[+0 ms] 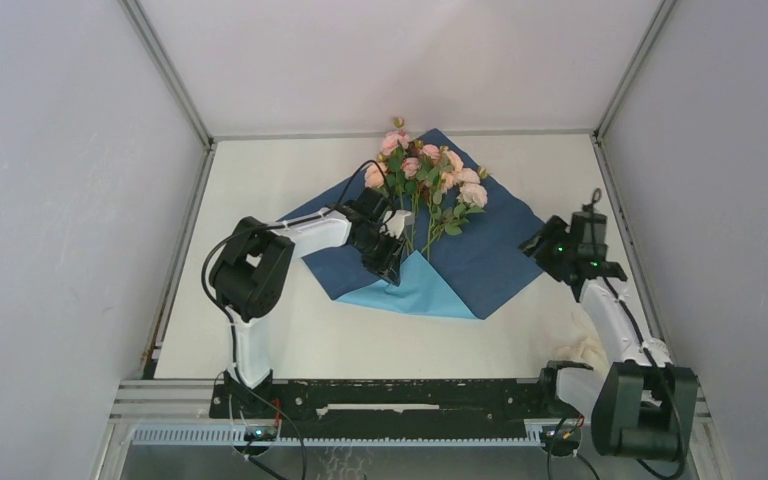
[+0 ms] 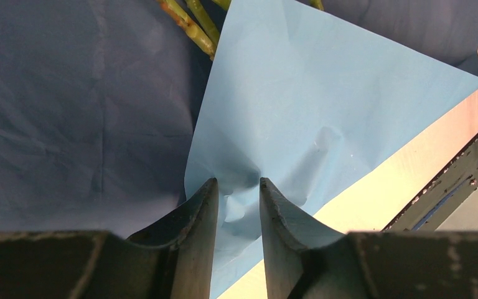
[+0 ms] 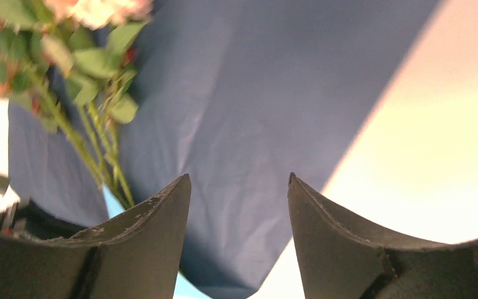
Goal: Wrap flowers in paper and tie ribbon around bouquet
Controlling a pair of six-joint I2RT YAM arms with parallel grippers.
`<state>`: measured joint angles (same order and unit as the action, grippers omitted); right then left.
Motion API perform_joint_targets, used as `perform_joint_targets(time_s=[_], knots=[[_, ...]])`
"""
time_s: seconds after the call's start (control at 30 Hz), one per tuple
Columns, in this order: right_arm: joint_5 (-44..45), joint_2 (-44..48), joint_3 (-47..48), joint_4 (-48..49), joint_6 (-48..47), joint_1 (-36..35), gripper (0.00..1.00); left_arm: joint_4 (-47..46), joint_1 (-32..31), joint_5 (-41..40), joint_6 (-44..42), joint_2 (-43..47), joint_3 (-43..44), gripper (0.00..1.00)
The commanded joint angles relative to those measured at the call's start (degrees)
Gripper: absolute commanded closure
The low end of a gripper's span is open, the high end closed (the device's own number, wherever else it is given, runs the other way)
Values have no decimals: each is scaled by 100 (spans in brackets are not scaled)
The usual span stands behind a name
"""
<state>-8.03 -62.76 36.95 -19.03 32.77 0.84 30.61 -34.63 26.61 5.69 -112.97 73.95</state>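
As right arm (image 1: 612,312) hovers, left claw (image 2: 237,182) straddles paper (image 2: 323,93).

Top camera's perched high behind the arm bases (image 1: 245,385), looking down and forward — the whole table (image 1: 290,340) in frame, well back. Left wrist view is in tight, peering down past its own fingers (image 2: 193,237) at the folded paper (image 2: 323,93). Right wrist view, close too, looks between its fingers across the dark sheet toward the flowers (image 3: 68,62) — paper and green stems show in all three.
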Motion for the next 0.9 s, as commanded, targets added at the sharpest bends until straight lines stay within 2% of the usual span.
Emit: perform_joint_targets(time_s=[0.0, 0.1, 0.2, 0.37, 0.5, 0.63, 0.73, 0.87], knots=[[-770, 169, -219, -691, -248, 918, 32, -183, -36, -241, 46, -177, 120, 64], [-1239, 283, -392, -1117, -167, 1015, 31, -175, -40, -242, 37, -152, 85, 64], [-1491, 754, -630, -1570, 170, 746, 31, -160, -37, -239, 46, -122, 75, 64], [-771, 2136, -1071, -1906, 1907, -959, 31, -167, -37, -224, 46, -78, 75, 63], [-20, 2731, -1815, -1164, 4054, -2456, 31, -166, -49, -200, 55, -50, 71, 62], [418, 2304, -2291, -287, 4979, -3319, 31, -169, -67, -186, 59, -56, 60, 61], [522, 1560, -2132, 110, 4932, -3659, 30, -169, -81, -183, 63, -57, 58, 61], [662, 721, -1999, 514, 4809, -3723, 30, -175, -94, -184, 56, -66, 53, 61]])
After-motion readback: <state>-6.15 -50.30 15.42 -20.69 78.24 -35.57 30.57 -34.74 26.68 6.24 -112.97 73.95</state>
